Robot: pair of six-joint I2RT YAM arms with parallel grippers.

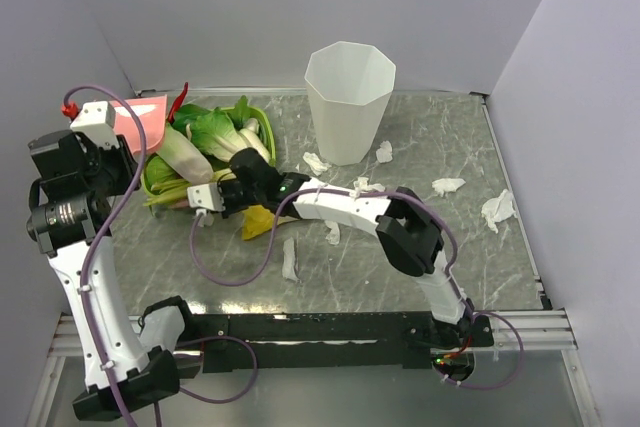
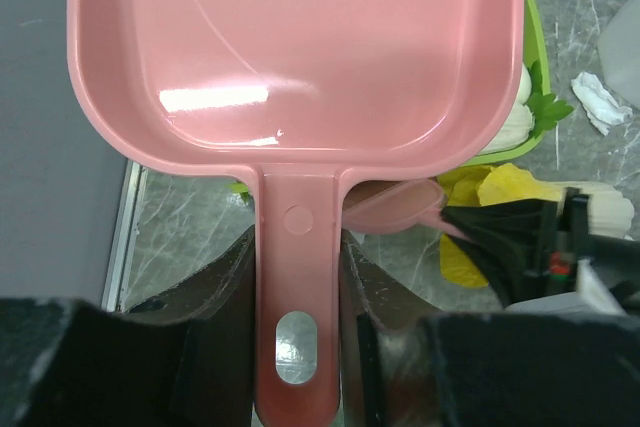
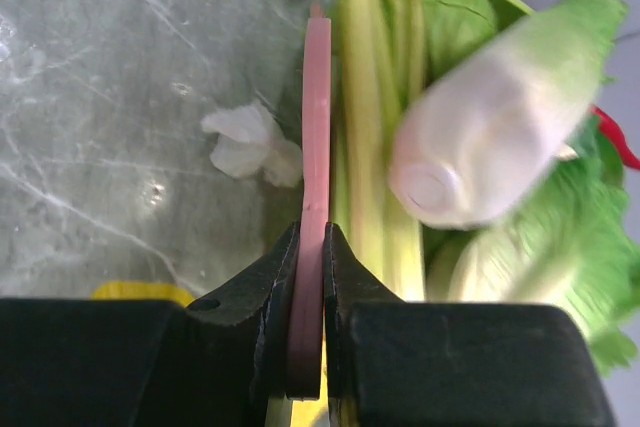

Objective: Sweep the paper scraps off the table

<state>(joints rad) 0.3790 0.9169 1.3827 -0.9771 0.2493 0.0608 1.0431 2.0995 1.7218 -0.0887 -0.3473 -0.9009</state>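
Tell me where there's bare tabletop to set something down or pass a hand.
Bare patches of the grey marble table: near right, between the right arm's elbow and the rim; far right corner, beside the tall white ribbed bin. Crowded: the green tray of cabbages far left, and the middle, where crumpled white paper scraps surround the arm.

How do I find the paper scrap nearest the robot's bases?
Find the tall white bin at the back of the table. Come forward to the near edge. The paper scrap lies closest to it, a long thin strip, unlike the short crumpled wads nearby.
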